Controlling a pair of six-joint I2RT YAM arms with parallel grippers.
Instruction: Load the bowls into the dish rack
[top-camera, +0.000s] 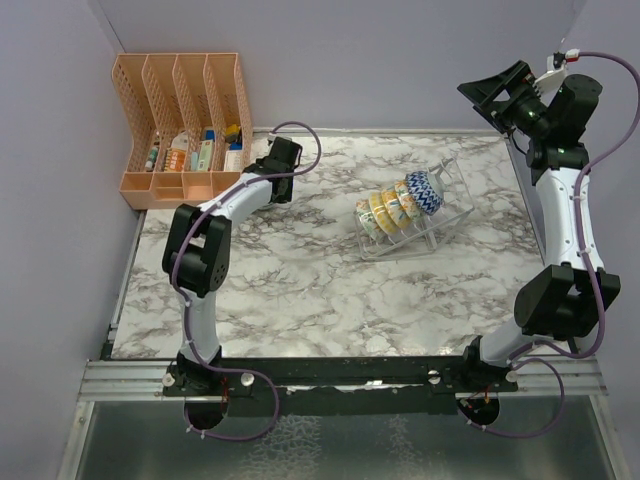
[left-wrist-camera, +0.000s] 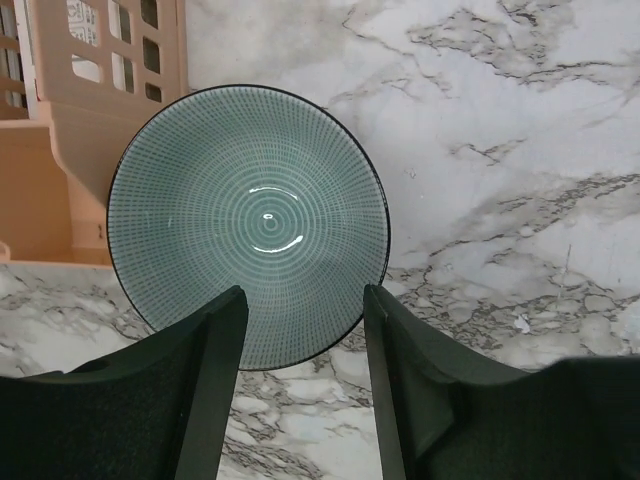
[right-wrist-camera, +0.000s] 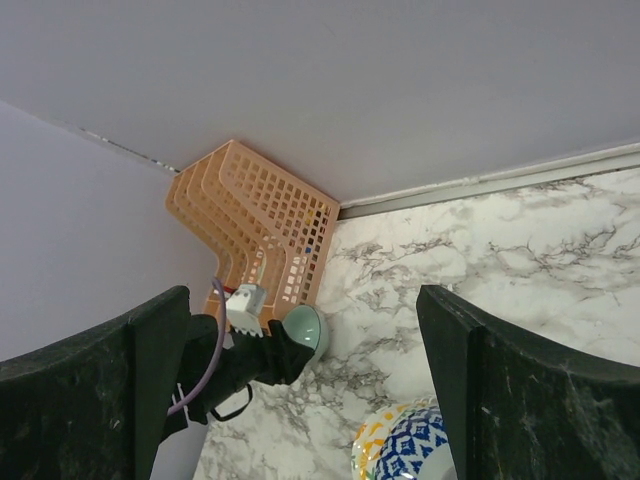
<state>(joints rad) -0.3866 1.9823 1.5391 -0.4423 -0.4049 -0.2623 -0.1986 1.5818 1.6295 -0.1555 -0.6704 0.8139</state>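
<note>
teal bowl (left-wrist-camera: 248, 225) rests on the tabletop (left-wrist-camera: 500, 150), left claw (left-wrist-camera: 302, 300) spread over its near rim to pinch it. right claw (right-wrist-camera: 298, 300), also spread, hangs clear of the dish rack (top-camera: 448, 222).

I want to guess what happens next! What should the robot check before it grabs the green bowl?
1. Left tool open: ok, jaws spread.
2. Tool lined up over the near rim of the teal bowl: ok.
3. Gap between bowl and orange organizer: cannot tell, they sit very close.
4. Free slot in the dish rack: cannot tell, patterned bowls fill most of it.
5. Right tool out of the way: ok, raised at the back right corner.
</note>
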